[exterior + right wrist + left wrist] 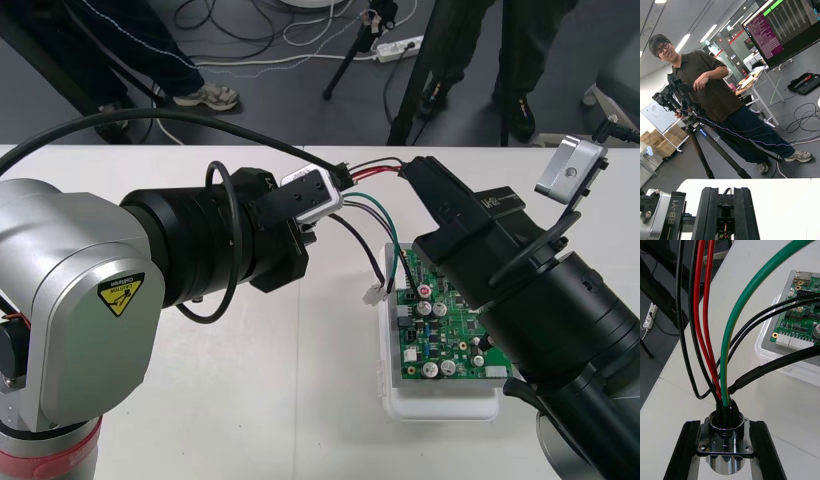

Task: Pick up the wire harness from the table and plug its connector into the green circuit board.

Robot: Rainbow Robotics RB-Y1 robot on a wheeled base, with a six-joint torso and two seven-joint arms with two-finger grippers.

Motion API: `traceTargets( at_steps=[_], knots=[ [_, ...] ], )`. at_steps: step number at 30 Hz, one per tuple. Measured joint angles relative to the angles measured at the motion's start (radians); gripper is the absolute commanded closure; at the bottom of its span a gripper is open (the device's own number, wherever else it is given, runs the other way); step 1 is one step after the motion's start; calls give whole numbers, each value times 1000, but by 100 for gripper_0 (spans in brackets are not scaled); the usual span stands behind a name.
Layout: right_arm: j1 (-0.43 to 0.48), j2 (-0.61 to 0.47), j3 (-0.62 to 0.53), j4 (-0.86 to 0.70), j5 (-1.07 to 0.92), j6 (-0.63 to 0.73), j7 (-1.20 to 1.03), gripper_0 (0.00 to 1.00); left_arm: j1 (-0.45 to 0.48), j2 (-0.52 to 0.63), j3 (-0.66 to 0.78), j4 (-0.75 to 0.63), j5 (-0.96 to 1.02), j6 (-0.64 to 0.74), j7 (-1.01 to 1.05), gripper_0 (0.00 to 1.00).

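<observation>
My left gripper (322,192) hangs over the middle of the table, shut on the harness's round metal socket (726,444), gripping its flange between both fingers (685,450). Red and black wires (375,172) run from the socket across to my right gripper (408,170), which is shut on their far end. A small black plug (724,224) sits between that gripper's fingers (707,217). The green circuit board (445,320) lies on its white base (440,408) below the right gripper, partly covered by that arm. A small white connector (372,297) on a black wire dangles by the board's left edge.
The table (300,400) has open room in front of and left of the board. My left arm's thick silver and black links (150,270) cover the table's left side. Dark floor with cables and tripod legs (350,50) lies beyond the far edge.
</observation>
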Motion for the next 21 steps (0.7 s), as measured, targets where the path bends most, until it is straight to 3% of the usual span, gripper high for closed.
traceTargets(
  at_steps=[8,9,10,11,12,21],
  knots=[
    [0,0,0,0,0,-4,0,100,0,0,0,2,0,0,0,100],
    [0,0,0,0,0,-7,0,100,0,0,0,4,0,1,0,79],
    [0,0,0,0,0,-10,0,100,0,0,0,5,0,3,0,48],
    [0,0,0,0,0,-11,0,100,0,0,0,8,0,5,0,5],
    [0,0,0,0,0,-13,0,100,0,0,0,11,0,7,0,0],
    [0,0,0,0,0,-14,0,100,0,0,0,25,0,26,0,0]
  ],
)
